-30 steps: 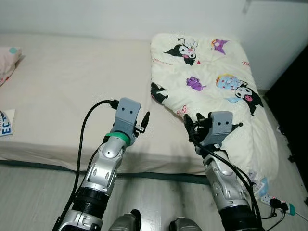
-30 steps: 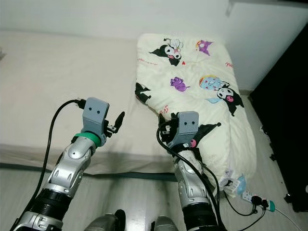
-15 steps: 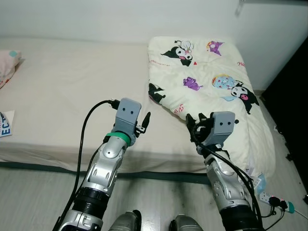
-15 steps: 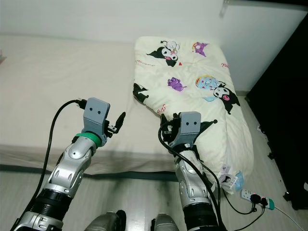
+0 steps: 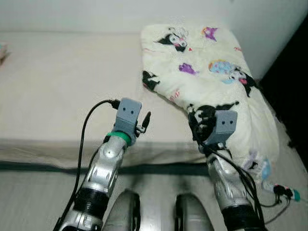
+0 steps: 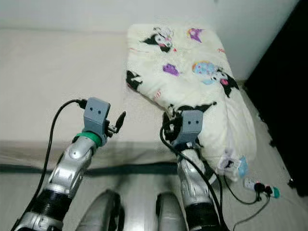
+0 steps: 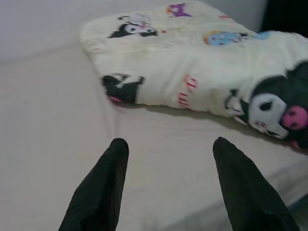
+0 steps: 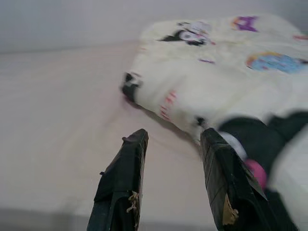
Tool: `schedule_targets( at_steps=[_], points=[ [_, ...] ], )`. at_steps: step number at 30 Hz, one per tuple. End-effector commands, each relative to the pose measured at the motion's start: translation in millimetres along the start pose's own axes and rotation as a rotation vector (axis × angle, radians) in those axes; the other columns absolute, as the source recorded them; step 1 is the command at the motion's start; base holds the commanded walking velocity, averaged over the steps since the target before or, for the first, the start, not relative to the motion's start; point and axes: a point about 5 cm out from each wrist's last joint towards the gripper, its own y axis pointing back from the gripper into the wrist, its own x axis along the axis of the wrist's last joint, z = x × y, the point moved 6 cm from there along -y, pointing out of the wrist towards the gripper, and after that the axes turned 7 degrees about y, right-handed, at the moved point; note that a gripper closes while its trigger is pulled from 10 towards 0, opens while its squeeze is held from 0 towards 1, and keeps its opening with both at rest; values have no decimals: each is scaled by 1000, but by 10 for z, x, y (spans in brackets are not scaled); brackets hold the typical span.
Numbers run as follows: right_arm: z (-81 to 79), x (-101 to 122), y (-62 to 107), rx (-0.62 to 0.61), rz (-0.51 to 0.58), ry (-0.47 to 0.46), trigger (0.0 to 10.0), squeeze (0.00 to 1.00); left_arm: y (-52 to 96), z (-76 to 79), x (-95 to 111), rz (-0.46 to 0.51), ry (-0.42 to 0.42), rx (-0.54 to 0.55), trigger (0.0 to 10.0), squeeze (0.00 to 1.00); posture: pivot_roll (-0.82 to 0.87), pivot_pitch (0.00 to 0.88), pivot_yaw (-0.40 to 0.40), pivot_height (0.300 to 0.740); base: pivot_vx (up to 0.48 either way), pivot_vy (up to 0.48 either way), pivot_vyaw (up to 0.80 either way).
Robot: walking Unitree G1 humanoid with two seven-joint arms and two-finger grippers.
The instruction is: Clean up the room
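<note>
I stand at the bed (image 5: 57, 82). The cartoon blanket (image 5: 211, 72) lies bunched up at one o'clock, hanging off the bed's side. My left gripper (image 7: 168, 185) is wide open over the bare sheet, holding nothing. My right gripper (image 8: 171, 180) is open too, empty, right at the blanket's edge.

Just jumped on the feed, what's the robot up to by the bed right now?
The robot stands at the edge of the bed, both arms raised over the mattress. The right claw is open, right at the near edge of the cartoon-print comforter bunched on the bed's right side, gripping nothing. The left claw is open too, over bare sheet with the comforter beyond it. A power strip lies on the floor to the right.
</note>
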Motion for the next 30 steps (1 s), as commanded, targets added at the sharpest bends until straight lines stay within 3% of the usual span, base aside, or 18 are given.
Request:
schedule_targets(
  at_steps=[1,6,7,9,10,11,12,16,17,18,22,30],
  points=[
    [110,19,-10,-41,7,13,10000,0,17,12,-70,-19,-2,-3,10000,0,-67,29,60,595,0,0,0],
    [335,82,-19,-123,21,50,10000,0,23,18,-79,-22,-3,-5,10000,0,-69,32,61,595,0,0,0],
    [440,118,-6,-163,33,74,10000,0,27,22,-84,-24,-3,-6,10000,0,-70,35,62,595,0,0,0],
    [461,127,-2,-172,35,79,10000,0,28,22,-84,-24,-3,-6,10000,0,-70,35,62,595,0,0,0],
    [557,162,15,-207,44,105,10000,0,32,22,-89,-25,-4,-7,10000,0,-71,40,64,595,0,0,0],
    [779,226,60,-285,55,142,10000,0,40,21,-96,-28,-6,-7,10000,0,-72,48,66,595,0,0,0],
    [779,226,60,-285,55,142,10000,0,40,21,-96,-28,-6,-7,10000,0,-72,48,66,595,0,0,0],
    [1094,235,143,-387,32,204,10000,0,52,23,-107,-33,-8,-8,10000,0,-72,58,67,595,0,0,0],
    [1094,235,143,-387,32,204,10000,0,52,23,-107,-33,-8,-8,10000,0,-72,58,67,595,0,0,0],
    [1192,233,171,-412,26,213,10000,1000,54,22,-109,-34,-8,-8,10000,0,-71,65,66,595,0,0,0],
    [1527,246,256,-457,22,196,10000,1000,67,-6,-117,-41,-13,-1,10000,0,-61,87,67,595,0,0,0],
    [1788,166,195,-406,-13,67,10000,1000,125,-76,-112,-52,-30,9,10000,0,-15,143,88,595,0,0,0]
  ],
)
